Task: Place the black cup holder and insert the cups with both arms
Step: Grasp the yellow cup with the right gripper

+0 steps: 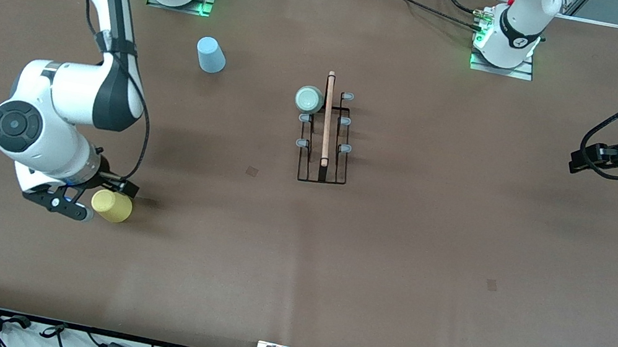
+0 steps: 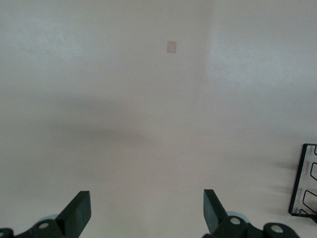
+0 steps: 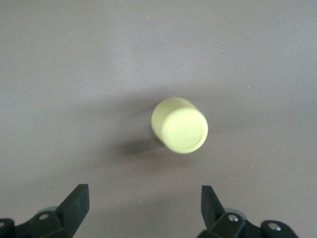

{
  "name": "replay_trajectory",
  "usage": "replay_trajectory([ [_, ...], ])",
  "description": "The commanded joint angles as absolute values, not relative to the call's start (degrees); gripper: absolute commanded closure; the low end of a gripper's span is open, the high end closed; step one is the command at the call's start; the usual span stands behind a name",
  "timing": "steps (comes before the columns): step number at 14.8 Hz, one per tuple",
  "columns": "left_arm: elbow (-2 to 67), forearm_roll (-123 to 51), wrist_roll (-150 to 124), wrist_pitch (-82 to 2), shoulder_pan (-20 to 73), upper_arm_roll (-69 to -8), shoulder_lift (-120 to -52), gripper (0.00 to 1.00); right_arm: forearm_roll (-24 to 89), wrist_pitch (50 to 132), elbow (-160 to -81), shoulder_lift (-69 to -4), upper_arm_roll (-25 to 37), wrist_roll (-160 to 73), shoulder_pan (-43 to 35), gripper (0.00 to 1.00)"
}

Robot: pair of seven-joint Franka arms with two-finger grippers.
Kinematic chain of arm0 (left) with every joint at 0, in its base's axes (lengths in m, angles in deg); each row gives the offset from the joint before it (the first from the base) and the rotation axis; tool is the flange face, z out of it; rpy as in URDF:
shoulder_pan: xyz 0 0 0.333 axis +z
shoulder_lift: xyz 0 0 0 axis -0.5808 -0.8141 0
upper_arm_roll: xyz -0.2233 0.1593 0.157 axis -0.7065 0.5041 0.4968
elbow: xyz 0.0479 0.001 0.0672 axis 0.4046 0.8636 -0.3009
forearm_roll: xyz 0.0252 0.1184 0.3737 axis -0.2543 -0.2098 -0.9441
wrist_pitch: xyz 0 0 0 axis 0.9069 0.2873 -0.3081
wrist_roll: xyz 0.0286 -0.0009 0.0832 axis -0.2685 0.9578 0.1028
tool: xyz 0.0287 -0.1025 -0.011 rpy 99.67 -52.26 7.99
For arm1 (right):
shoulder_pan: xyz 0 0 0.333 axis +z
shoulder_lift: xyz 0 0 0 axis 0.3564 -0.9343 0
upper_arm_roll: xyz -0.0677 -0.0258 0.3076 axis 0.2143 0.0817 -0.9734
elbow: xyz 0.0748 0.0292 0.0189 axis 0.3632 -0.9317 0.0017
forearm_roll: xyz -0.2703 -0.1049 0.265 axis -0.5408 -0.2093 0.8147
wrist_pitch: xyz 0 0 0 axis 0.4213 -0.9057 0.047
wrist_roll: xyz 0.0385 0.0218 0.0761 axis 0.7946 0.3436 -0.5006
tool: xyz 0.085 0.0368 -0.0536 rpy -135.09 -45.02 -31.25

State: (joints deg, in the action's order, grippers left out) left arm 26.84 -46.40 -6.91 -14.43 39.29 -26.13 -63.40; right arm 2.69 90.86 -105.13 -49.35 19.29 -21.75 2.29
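In the front view you see a brown table point(image 1: 394, 263). The black cup holder point(image 1: 326, 132) stands at its middle, with the pale green cup point(image 1: 309, 99) on a peg. The light blue cup point(image 1: 211, 55) stands toward the right arm's end, and the yellow cup point(image 1: 112, 206) is nearer to the camera. In the left wrist view the left gripper point(image 2: 146, 210) is released over bare table. In the right wrist view the right gripper point(image 3: 143, 208) hangs released above the yellow cup point(image 3: 180, 125).

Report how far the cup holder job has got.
Done: the black cup holder stands mid-table with the pale green cup on a peg. In hand: the right end effector hangs open over the yellow cup, not gripping. Left: the yellow and light blue cup. The left end effector waits open.
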Motion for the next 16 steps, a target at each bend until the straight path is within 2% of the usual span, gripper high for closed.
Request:
replay_trajectory([
  [1, 26.7, -45.92, -7.43, -13.63, 39.46, -25.91, -62.76, 0.0, 2.72, 91.62, -100.78, -54.11, 18.44, -24.07, -0.49, 0.0],
  [4, 26.7, -45.92, -7.43, -13.63, 39.46, -25.91, -62.85, 0.0, 3.61, 91.88, -96.9, -57.28, 18.36, -25.91, -2.07, 0.0],
  [8, 26.7, -45.92, -7.43, -13.37, 39.46, -25.91, -62.85, 0.0, 9.05, 94.08, -96.54, -58.61, 17.56, -29.69, -4.01, 0.0],
  [16, 26.7, -45.92, -7.43, -13.19, 39.55, -25.82, -62.85, 0.0, 10.2, 94.78, -96.72, -61.16, 17.48, -31.19, -4.36, 0.0],
])
